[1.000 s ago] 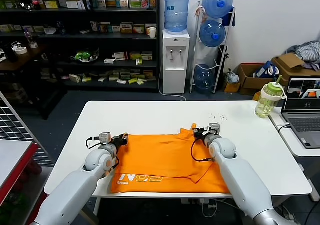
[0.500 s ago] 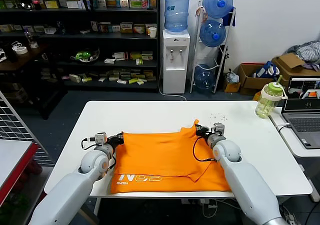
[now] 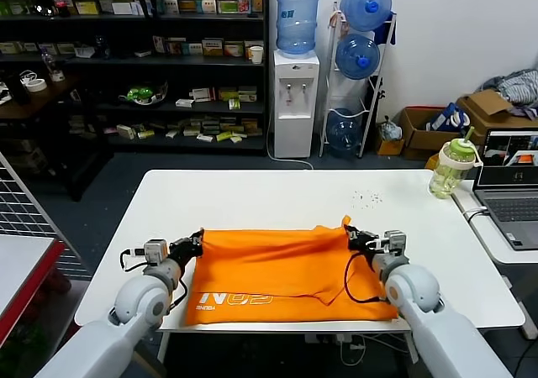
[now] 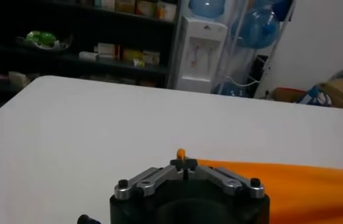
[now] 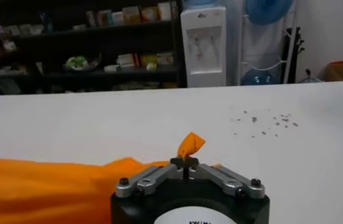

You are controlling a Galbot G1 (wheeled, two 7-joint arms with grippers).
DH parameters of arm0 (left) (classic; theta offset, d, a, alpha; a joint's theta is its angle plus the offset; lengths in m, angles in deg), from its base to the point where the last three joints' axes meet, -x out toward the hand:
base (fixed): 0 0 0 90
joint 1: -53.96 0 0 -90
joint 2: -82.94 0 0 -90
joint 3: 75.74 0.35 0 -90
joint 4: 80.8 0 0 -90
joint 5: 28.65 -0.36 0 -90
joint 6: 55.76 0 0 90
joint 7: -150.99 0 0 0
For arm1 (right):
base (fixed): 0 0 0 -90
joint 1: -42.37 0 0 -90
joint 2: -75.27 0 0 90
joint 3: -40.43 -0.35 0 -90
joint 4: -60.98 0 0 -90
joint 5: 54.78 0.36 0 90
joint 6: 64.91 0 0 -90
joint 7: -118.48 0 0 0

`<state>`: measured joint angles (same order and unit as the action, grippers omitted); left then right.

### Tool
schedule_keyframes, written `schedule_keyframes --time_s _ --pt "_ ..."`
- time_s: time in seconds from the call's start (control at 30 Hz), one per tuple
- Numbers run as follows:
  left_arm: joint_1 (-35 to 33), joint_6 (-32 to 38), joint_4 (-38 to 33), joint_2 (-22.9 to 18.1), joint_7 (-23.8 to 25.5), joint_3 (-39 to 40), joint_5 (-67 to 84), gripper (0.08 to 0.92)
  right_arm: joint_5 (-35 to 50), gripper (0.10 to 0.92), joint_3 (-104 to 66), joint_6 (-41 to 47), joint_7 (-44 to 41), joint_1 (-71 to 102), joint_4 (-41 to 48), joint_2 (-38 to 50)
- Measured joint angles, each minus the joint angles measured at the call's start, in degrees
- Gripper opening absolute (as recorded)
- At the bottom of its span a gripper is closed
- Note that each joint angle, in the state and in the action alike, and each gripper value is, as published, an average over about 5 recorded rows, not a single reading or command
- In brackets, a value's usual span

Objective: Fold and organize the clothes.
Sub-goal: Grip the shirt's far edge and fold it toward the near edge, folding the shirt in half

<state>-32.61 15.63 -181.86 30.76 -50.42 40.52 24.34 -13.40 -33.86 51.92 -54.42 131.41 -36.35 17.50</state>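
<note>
The orange T-shirt (image 3: 282, 265) lies spread across the near half of the white table (image 3: 252, 197), with white lettering (image 3: 225, 298) at its front left. My left gripper (image 3: 195, 242) is shut on the shirt's far left corner; a tip of orange cloth (image 4: 181, 153) pokes out above my left gripper (image 4: 183, 164). At the far right corner my right gripper (image 3: 352, 233) is shut on the fabric, and a pinched tuft of cloth (image 5: 191, 144) stands up from my right gripper (image 5: 185, 163). The far edge is pulled taut between both grippers.
A green-lidded bottle (image 3: 450, 166) and a laptop (image 3: 511, 185) stand at the table's right end. Small dark specks (image 3: 367, 197) dot the table behind the shirt. A red-edged table (image 3: 21, 273) and wire rack (image 3: 25, 214) are at the left. Shelves and water bottles stand behind.
Both grippers have drawn back toward me, pulling the shirt's far edge nearer. They have also moved apart, stretching that edge flat. The left gripper closed fully.
</note>
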Motion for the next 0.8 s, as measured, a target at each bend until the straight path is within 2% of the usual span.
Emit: schedule_keyframes --time_s 0.33,0.5,0.8 --pt "-7.67 1.39 -6.77 1.49 -0.92 -1.95 -2.98 0.092 0.50 0.125 -4.25 1.76 2.65 10.42 -10.76 3.07" --pt "-10.83 1.43 -8.51 1.50 -1.22 -2.75 -4.49 0.121 0.38 0.173 -6.02 2.59 3.02 14.55 -14.41 3.84" --pt "-15.48 1.74 -9.13 1.31 -1.00 -4.39 -7.46 0.354 -0.43 0.450 -9.07 2.81 2.52 20.30 -18.91 4.28"
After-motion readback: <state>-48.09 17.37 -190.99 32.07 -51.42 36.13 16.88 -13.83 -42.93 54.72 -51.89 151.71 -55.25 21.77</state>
